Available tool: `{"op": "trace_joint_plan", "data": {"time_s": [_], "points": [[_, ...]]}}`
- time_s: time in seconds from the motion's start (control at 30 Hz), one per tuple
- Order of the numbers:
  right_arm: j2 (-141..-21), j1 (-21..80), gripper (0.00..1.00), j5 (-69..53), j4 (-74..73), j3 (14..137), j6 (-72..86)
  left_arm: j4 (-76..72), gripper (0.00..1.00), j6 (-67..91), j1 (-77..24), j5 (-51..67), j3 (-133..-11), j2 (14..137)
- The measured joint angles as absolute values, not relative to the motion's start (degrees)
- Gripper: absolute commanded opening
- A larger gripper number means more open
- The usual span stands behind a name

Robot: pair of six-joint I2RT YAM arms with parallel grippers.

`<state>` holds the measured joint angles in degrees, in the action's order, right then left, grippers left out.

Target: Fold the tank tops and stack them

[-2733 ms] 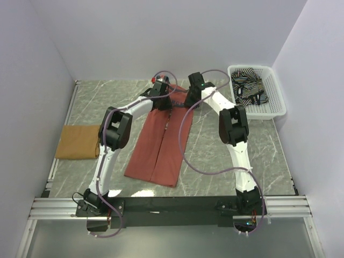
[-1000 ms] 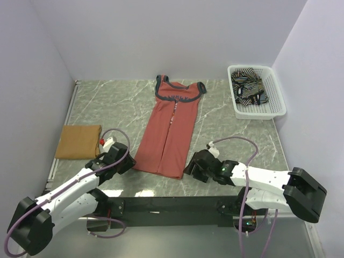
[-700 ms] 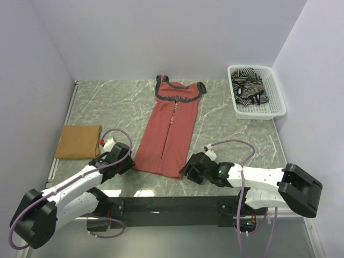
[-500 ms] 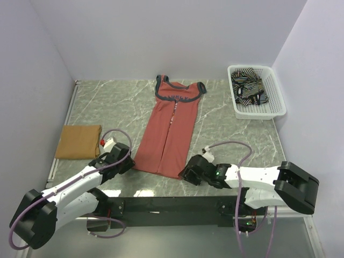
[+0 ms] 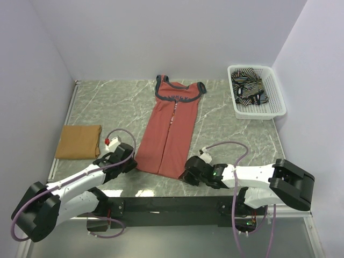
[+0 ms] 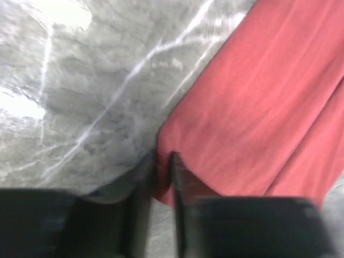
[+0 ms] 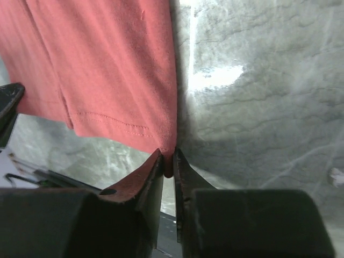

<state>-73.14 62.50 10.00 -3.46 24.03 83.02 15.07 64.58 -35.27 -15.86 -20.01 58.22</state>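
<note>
A brick-red tank top (image 5: 171, 126) lies flat down the middle of the table, neckline at the far end. My left gripper (image 5: 130, 161) is shut on its near left hem corner (image 6: 164, 161). My right gripper (image 5: 189, 173) is shut on the near right hem corner (image 7: 167, 156). A folded mustard-tan tank top (image 5: 79, 141) rests at the table's left edge. A black-and-white striped tank top (image 5: 248, 88) lies crumpled in the basket.
The white mesh basket (image 5: 277, 105) stands at the far right corner. A metal rail (image 5: 172, 204) runs along the near edge by the arm bases. Marbled grey table (image 5: 231, 129) surrounds the red top; purple-white walls enclose three sides.
Both arms swung from the red top's neckline down to its near hem. In the last second both grippers closed onto the hem corners, the right one sliding left to reach it.
</note>
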Motion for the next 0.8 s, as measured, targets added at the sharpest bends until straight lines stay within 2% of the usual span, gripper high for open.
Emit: {"op": "trace_joint_plan", "data": {"time_s": [0.07, 0.1, 0.13, 0.4, 0.57, 0.8], "points": [[-73.1, 62.5, 0.16, 10.2, -5.1, 24.7, 81.8, 14.8, 0.11, 64.6, -36.2, -15.7, -20.1, 58.7], [-73.1, 62.6, 0.14, 10.3, -6.3, 25.2, 81.0, 14.7, 0.03, 64.8, -36.8, -15.7, -20.1, 58.9], [-73.1, 62.6, 0.13, 10.6, -7.5, 25.8, 80.2, 14.7, 0.01, 65.1, -37.5, -15.6, -20.2, 59.0], [-68.3, 63.7, 0.09, 10.7, -18.7, 26.9, 72.9, 21.9, 0.0, 70.1, -50.9, -14.4, -20.9, 54.8], [-63.5, 69.6, 0.08, 10.7, -26.5, 27.0, 71.3, 27.5, 0.01, 76.3, -62.5, -14.8, -21.6, 50.3], [-60.0, 79.5, 0.08, 11.7, -37.6, 31.2, 73.3, 35.3, 0.0, 86.5, -78.5, -17.3, -26.4, 51.8]]}}
